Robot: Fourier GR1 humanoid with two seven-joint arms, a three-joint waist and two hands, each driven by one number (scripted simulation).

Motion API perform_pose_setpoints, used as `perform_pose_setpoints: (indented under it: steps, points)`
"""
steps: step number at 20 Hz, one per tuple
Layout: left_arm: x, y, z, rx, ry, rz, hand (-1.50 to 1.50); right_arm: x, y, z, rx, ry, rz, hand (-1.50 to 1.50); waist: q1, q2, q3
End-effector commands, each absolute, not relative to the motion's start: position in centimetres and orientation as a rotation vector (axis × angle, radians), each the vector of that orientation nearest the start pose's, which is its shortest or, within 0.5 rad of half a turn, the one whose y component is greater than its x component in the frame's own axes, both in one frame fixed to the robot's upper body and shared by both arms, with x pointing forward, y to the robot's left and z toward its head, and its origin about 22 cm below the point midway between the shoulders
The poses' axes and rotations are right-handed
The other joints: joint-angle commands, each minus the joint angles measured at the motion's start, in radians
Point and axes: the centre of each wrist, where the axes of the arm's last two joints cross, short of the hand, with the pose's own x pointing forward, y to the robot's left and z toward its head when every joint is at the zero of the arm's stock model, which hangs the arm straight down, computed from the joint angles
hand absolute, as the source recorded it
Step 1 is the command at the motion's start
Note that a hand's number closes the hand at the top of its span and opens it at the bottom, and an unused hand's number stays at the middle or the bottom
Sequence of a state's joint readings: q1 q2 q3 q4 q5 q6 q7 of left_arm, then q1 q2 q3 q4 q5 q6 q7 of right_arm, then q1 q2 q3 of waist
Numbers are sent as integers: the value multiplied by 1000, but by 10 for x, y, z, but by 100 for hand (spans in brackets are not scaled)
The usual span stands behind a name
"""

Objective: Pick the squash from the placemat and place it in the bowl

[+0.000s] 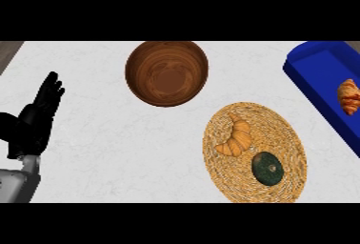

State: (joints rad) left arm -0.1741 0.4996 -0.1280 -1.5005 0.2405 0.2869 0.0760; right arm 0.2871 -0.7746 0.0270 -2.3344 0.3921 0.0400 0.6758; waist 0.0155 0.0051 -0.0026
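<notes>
A dark green round squash [267,169] lies on the woven round placemat [281,128] at the lower right, close to its near edge. Beside it on the mat lies a golden croissant [236,137]. The brown wooden bowl [166,72] stands at the top centre with nothing in it, apart from the mat. My left hand [36,119] rests at the far left with fingers straight and pointing up, far from both the squash and the bowl. My right hand does not show.
A blue tray [309,71] runs along the right edge and holds another croissant [349,96]. The white marble counter [119,143] stretches between my left hand and the placemat.
</notes>
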Motion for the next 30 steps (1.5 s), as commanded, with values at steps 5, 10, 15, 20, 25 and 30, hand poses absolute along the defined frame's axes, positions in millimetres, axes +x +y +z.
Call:
perform_pose_setpoints:
  steps: [5,10,15,20,25,30]
  points:
    - [275,288,42,310,-1586,-103,0,189,-265,185,-816,-1022,919,-150,13,1,1]
    - [278,305,52,310,-1577,-74,0,216,-264,171,-707,-915,1008,-150,2,-2,2]
    - [274,302,55,331,-1574,-79,0,209,-234,139,-658,-773,1087,-150,-2,-5,2]
    - [277,303,63,353,-1578,-64,0,221,-248,123,-716,-743,1122,-150,-13,-6,3]
    - [269,318,41,324,-1567,-79,0,218,-220,134,-871,-856,1133,-150,-15,-6,2]
    - [275,309,63,331,-1593,-65,0,203,-222,103,-832,-852,1115,-150,-19,-6,3]
